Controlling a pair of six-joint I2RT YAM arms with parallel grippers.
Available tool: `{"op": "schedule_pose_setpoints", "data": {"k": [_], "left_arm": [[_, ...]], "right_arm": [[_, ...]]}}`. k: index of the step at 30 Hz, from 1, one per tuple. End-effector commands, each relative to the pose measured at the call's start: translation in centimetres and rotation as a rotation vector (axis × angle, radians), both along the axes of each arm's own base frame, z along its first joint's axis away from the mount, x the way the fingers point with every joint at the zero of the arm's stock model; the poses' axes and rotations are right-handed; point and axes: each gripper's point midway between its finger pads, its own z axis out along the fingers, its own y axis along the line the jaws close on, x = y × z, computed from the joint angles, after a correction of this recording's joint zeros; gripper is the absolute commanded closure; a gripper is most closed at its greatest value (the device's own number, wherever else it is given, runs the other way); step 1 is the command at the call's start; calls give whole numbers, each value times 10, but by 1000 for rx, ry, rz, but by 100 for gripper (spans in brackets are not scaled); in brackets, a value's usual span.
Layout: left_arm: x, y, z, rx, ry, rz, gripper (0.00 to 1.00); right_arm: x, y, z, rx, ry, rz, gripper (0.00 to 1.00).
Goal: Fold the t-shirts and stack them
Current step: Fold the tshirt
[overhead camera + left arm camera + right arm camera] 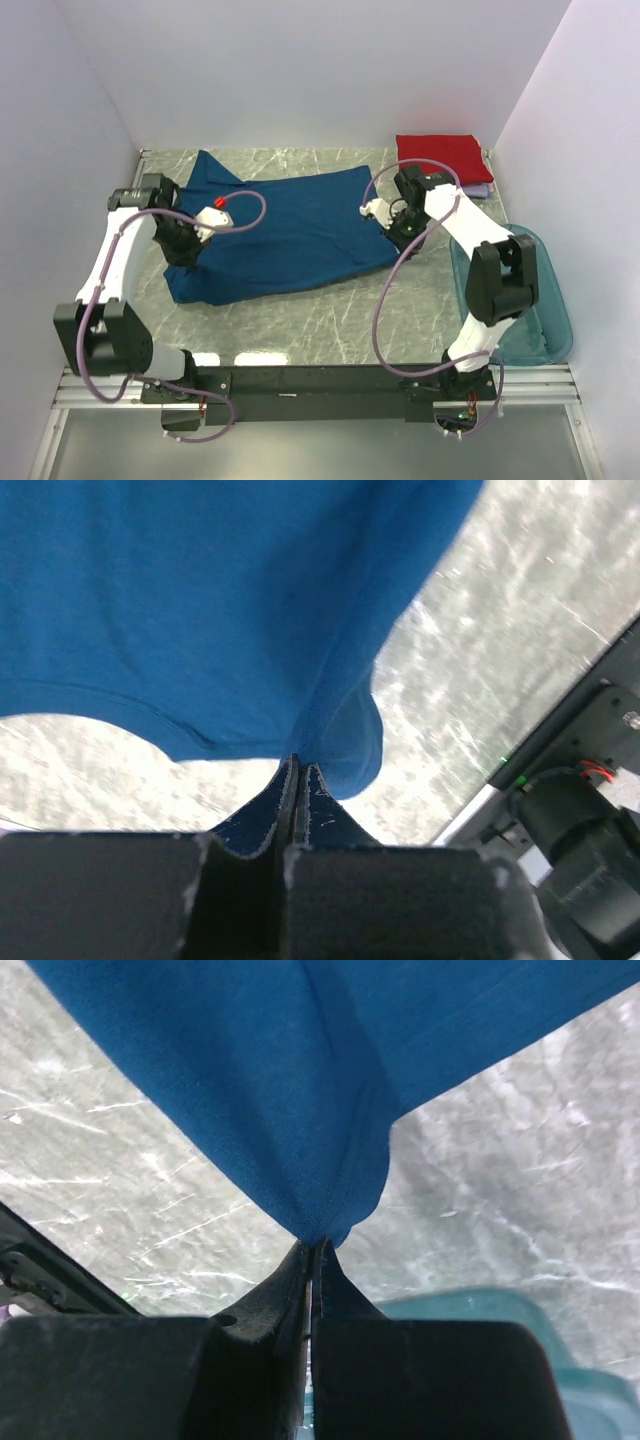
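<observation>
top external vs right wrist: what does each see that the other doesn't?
Only top external: the red t-shirt folded at the far right corner atop a lavender t-shirt, and the left pincer at the left side of the blue t-shirt. Only right wrist: a close view of the right pincer shut on a pinch of blue cloth. Both: the blue t-shirt, the teal tub, the marble table.
</observation>
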Motion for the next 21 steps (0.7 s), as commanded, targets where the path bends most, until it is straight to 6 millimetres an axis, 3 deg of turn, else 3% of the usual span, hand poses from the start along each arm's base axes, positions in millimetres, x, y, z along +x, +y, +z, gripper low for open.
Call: {"op": "schedule_pose_setpoints", "data": {"k": [1, 10, 21], "left_arm": [[29, -4, 14, -34, -65, 15, 100], [77, 3, 8, -14, -65, 11, 100], [119, 11, -7, -1, -46, 5, 100]], "right_arm": [[18, -2, 10, 3, -24, 7, 100], [44, -1, 4, -4, 2, -7, 100], [71, -4, -8, -27, 17, -31, 100]]}}
